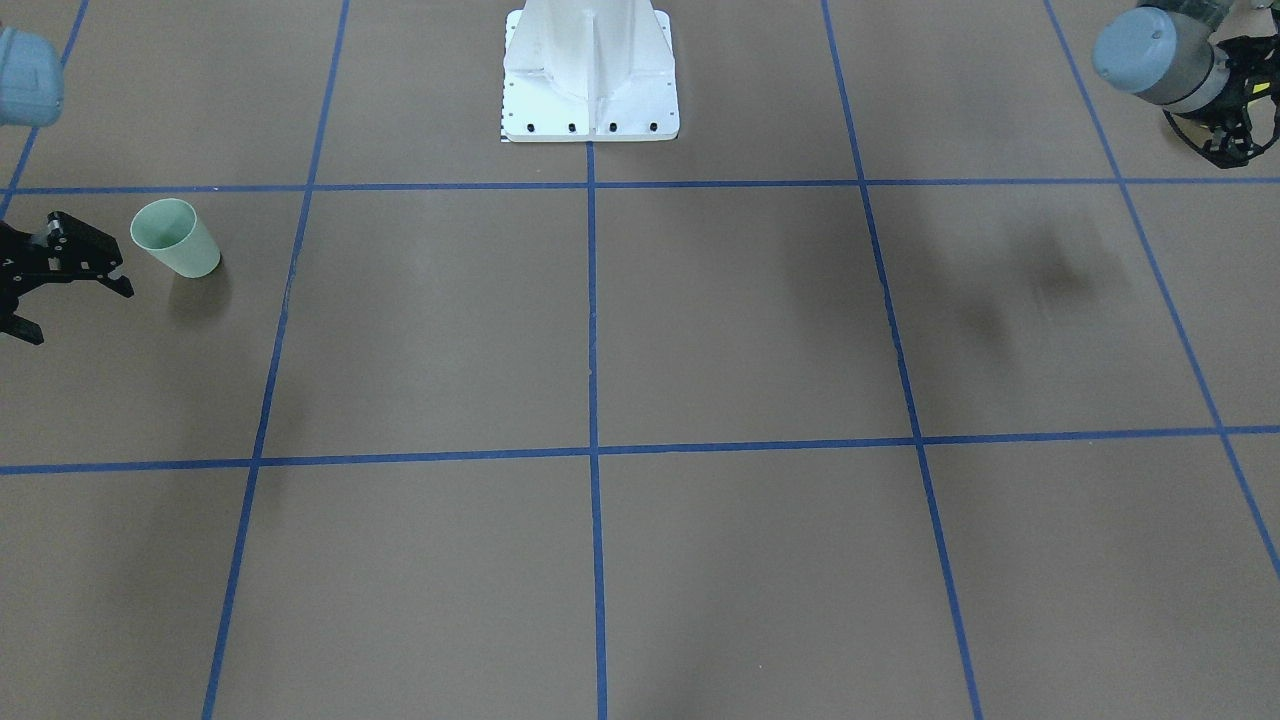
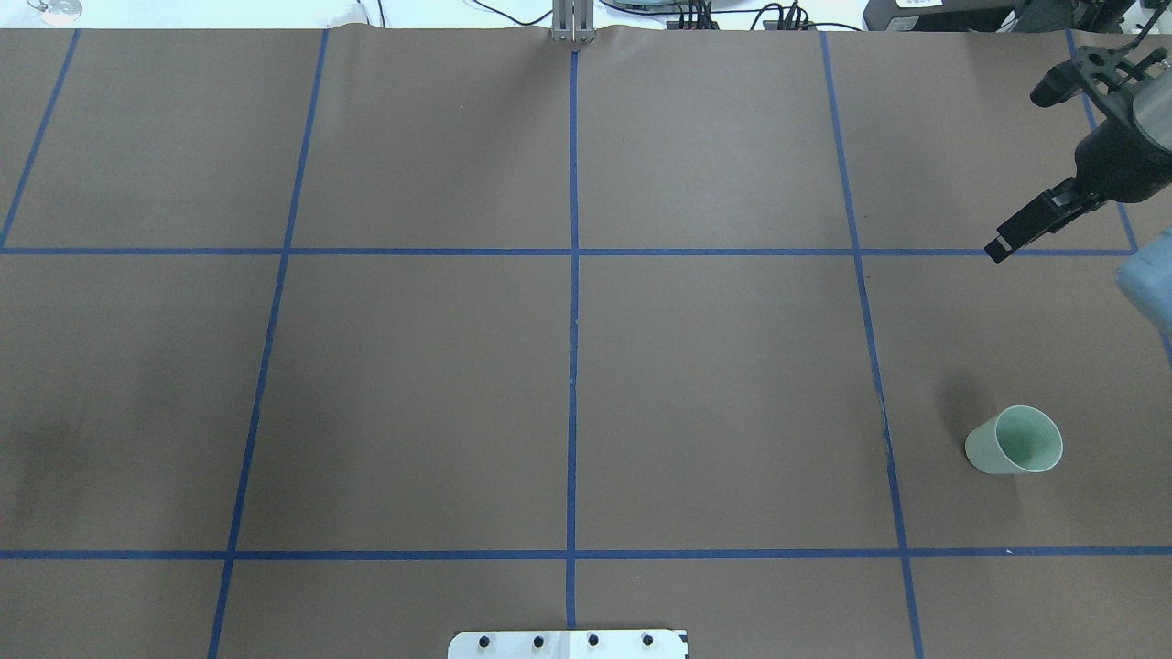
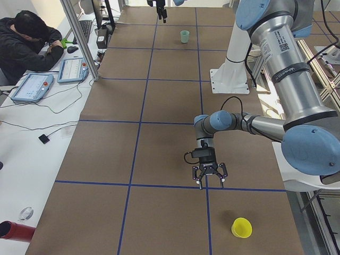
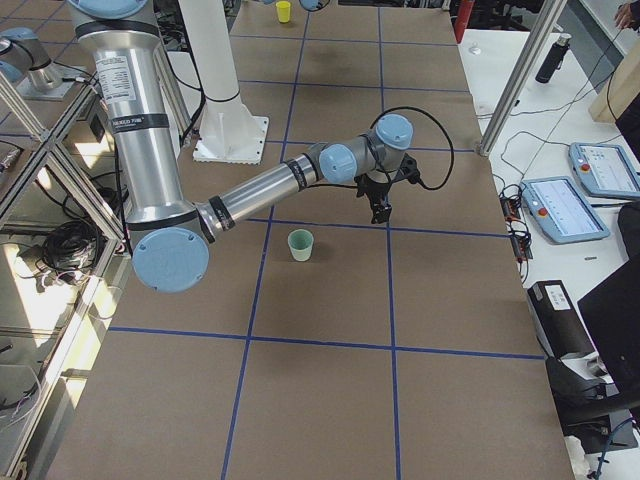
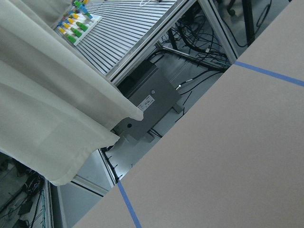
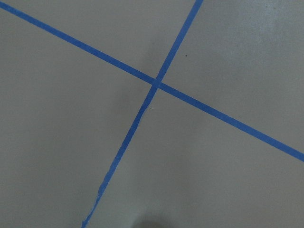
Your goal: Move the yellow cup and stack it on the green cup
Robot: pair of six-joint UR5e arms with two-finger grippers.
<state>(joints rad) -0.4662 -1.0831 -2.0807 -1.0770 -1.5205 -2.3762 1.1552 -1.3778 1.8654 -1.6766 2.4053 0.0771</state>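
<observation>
Beside green cup (image 1: 176,238), right pincer (image 1: 85,316) apart, edge-cropped, left pincer (image 3: 210,183) apart near yellow cup (image 3: 241,228).

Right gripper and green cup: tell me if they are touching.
Apart. The overhead view shows bare table between the right gripper and the green cup; the exterior right view shows the gap too.

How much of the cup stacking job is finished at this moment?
Nothing looks done: the yellow cup sits by itself, far from the green cup. Nothing is in hand: the left end effector hangs open near the yellow cup, and the right end effector is open near the green one. Left to do: grasp, transfer, stack.
</observation>
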